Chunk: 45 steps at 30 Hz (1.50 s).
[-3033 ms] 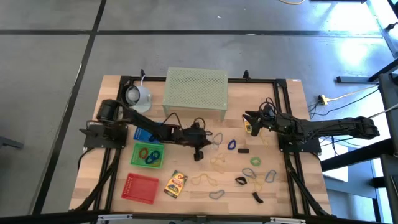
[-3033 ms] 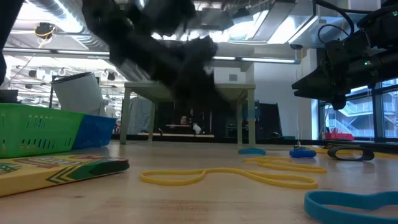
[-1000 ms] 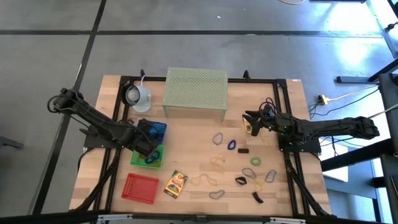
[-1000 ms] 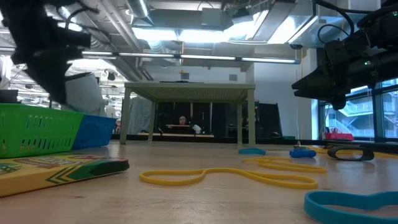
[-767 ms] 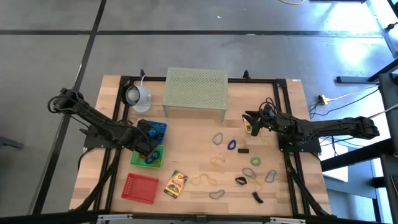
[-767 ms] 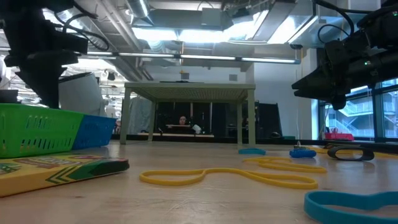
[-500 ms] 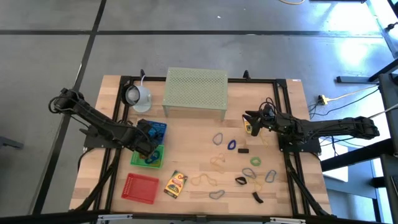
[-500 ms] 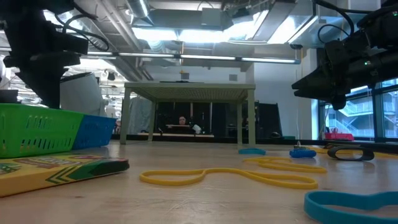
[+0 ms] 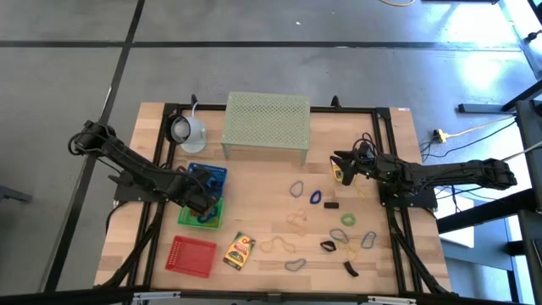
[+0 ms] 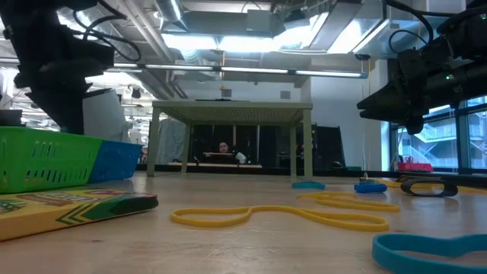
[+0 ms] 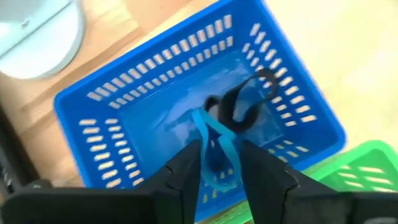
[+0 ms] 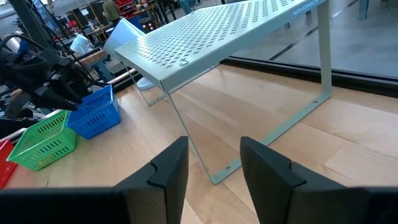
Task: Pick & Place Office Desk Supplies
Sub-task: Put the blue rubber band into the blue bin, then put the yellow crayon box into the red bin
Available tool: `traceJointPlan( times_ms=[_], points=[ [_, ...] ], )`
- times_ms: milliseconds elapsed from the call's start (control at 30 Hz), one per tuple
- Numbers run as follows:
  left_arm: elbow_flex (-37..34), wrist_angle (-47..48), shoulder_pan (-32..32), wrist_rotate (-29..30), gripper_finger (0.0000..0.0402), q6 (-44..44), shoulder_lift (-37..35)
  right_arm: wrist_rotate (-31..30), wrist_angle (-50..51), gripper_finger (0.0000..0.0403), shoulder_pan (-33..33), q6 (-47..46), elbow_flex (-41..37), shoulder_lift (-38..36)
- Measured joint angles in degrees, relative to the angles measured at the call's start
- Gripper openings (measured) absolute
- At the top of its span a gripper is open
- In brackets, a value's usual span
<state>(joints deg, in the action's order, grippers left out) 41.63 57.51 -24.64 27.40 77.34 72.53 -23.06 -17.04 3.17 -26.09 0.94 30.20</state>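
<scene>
Jaws apart, left gripper [image 11: 217, 163] over blue basket [image 11: 112, 109]; perhaps 2 loops inside.

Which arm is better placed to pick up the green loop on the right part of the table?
Right. The right pincer hangs near the green loop, with open fingers and nothing in them. The left pincer is over the blue basket, across the table, and a blue loop hangs between its fingers.

High view: the whole bench [image 9: 262, 191] is seen straight down from above.
Low view: the scene is taken level from the bench top, facing the mesh stand [image 10: 231, 114].
Left wrist view: the blue basket [image 11: 186, 106] is looked into from close above.
Right wrist view: the mesh stand and blue basket are faced across the bench.
Shared: the stand appears in three views.
</scene>
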Motion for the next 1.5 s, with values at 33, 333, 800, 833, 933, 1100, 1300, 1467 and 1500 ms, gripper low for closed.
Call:
traceJointPlan(
  times_ms=[33,333,800,833,933,1100,1300,1467,1500],
  points=[
    [0.0,-0.46,0.0,0.05,0.0111,-0.98,0.0,0.01,0.0,0.0146,-0.01,0.02,0.0,0.0],
    [0.0,-0.96,0.0,0.04,0.0119,-2.64,0.0,0.0,0.0,0.0146,-0.01,0.0,0.0,0.0],
    [0.0,4.15,0.04,6.33,0.0113,-2.62,0.0,0.0,0.0,0.0146,-0.01,0.0,0.0,0.0],
    [0.0,5.37,0.04,5.94,0.0112,-1.86,0.0,0.0,0.0,0.0146,-0.01,0.01,0.0,0.0],
    [0.0,10.26,0.04,4.99,0.0111,1.28,0.0,-0.01,0.0,0.0146,-0.01,0.0,0.0,0.0],
    [0.0,14.1,0.04,4.61,0.0111,6.91,0.0,-0.01,0.0,0.0146,0.0,0.0,-0.01,0.0],
    [0.0,4.4,0.0,10.98,0.0109,6.39,-0.02,-0.01,0.0,0.0146,0.01,0.0,-0.01,0.0],
    [0.0,-12.43,0.0,17.26,0.0103,-6.02,-0.03,-0.01,0.0,0.0146,-0.01,0.0,-0.01,0.01],
    [0.0,-16.33,0.0,18.17,0.0102,-9.23,-0.02,-0.01,0.0,0.0146,0.0,0.0,-0.01,0.0]
  ],
)
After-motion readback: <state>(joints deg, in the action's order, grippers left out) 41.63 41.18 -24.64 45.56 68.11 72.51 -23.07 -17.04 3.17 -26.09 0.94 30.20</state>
